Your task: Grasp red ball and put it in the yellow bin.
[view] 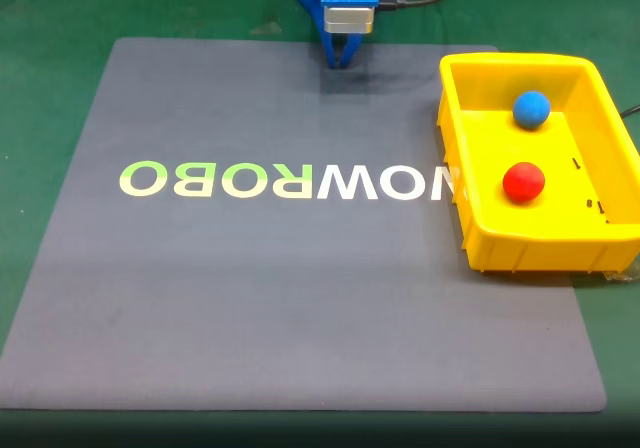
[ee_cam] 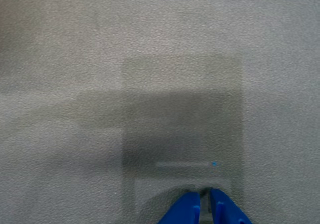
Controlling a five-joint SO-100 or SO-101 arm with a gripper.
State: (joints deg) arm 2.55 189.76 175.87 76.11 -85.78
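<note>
Two balls lie in your yellow bin (view: 470,218), which stands at the right edge of the grey mat (view: 250,298) in the fixed view, its near right corner reaching past the mat onto the green surface (view: 40,88).

Item: red ball (view: 523,181). You find it on the bin floor, toward the near wall, roughly central between the side walls.

Item: blue ball (view: 531,109). Same size as the red one, it sits nearer the far wall, apart from the red ball.

Item: blue end effector (view: 340,60). In the fixed view it hangs at the far edge of the mat, left of the bin and well apart from both balls, tips pointing down. In the wrist view the end effector (ee_cam: 204,203) enters from the bottom edge with its two blue fingers nearly together, only a thin slit between them, and nothing between them. Below it you see bare grey mat (ee_cam: 150,59) and its own shadow.

Item: lettering "NOWROBO" (view: 290,180), printed across the middle of the mat, running from right to left in the fixed view, its first letter meeting the bin's left wall.
</note>
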